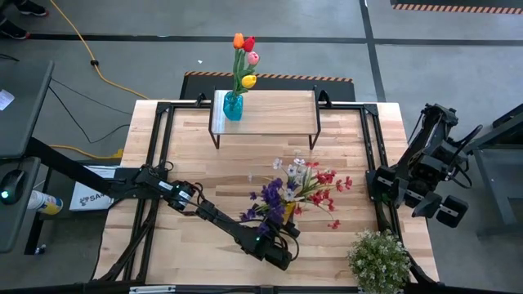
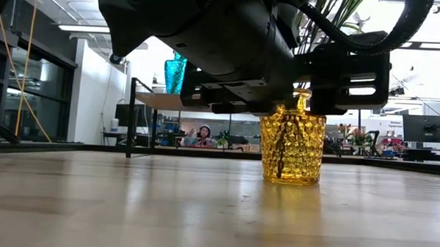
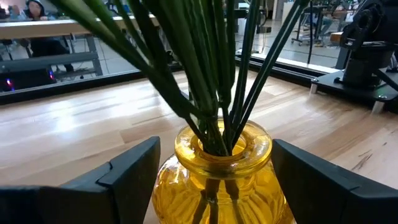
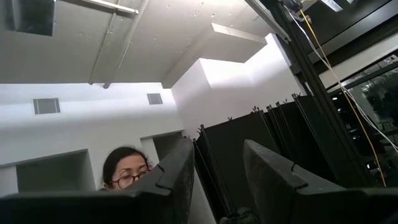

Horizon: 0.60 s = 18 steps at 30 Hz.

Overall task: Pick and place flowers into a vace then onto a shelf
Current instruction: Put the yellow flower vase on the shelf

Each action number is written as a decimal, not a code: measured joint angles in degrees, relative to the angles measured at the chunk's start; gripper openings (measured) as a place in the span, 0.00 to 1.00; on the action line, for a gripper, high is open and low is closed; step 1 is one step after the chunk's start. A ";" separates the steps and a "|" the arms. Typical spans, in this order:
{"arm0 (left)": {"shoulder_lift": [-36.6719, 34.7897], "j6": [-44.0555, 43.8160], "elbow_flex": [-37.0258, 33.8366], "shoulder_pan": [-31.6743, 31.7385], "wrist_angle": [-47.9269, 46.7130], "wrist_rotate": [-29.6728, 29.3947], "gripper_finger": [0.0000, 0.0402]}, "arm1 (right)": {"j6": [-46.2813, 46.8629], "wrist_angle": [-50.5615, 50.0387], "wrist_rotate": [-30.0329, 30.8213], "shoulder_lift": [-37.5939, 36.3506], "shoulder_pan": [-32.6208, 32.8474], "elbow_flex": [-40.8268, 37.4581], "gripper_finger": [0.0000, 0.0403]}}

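A yellow knobbly glass vase (image 2: 292,148) stands on its base on the table near the front. It holds purple, white and red flowers (image 1: 298,189), and their green stems (image 3: 211,81) rise out of its neck. My left gripper (image 3: 217,180) reaches in low from the near side and is open around the vase's neck. A blue vase with tulips (image 1: 234,102) stands on the left end of the shelf (image 1: 270,114) at the back. My right gripper (image 4: 219,180) is open with nothing between its fingers; it is raised at the table's right edge (image 1: 425,184) and points up at the ceiling. My left gripper has the yellow vase between its two fingers (image 3: 124,177), which are open on opposite sides of its neck. The fingers come in about level from the table's near side. The vase stands upright with its base on the table (image 2: 291,182).
A bushy pale-green potted plant (image 1: 378,260) stands at the near right corner. A black frame (image 1: 159,163) runs along the table's left and right sides. Bare wood lies between the yellow vase and the shelf. A person shows beyond the table (image 4: 127,168).
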 joint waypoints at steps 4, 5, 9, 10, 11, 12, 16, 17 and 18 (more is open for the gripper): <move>0.00 0.24 0.00 0.00 0.05 0.03 0.84 | 0.00 0.00 0.01 0.00 -0.01 0.00 0.32; 0.00 0.26 -0.01 0.00 0.12 0.01 0.84 | 0.00 0.01 0.02 0.00 -0.01 0.00 0.32; 0.00 0.35 -0.02 0.00 0.35 0.05 0.84 | 0.00 0.01 0.02 0.00 0.00 0.00 0.32; 0.00 0.35 -0.02 0.00 0.44 0.05 0.84 | 0.00 0.01 0.02 0.00 0.00 0.00 0.32; 0.00 0.35 -0.02 0.01 0.59 0.07 0.84 | 0.00 0.00 0.02 0.00 0.00 0.00 0.32; 0.00 0.35 -0.02 0.02 0.69 0.11 0.84 | 0.00 -0.01 0.02 0.00 -0.01 0.00 0.32; 0.00 -1.22 -0.02 0.05 0.77 1.07 0.84 | 0.00 0.01 0.27 0.00 0.00 0.00 0.32; 0.00 -1.85 -0.02 0.12 0.76 1.57 0.84 | 0.00 -0.01 0.57 0.00 0.00 0.00 0.32; 0.00 -2.54 -0.02 0.31 0.72 1.86 0.83 | 0.00 -0.01 0.61 0.00 0.00 0.00 0.32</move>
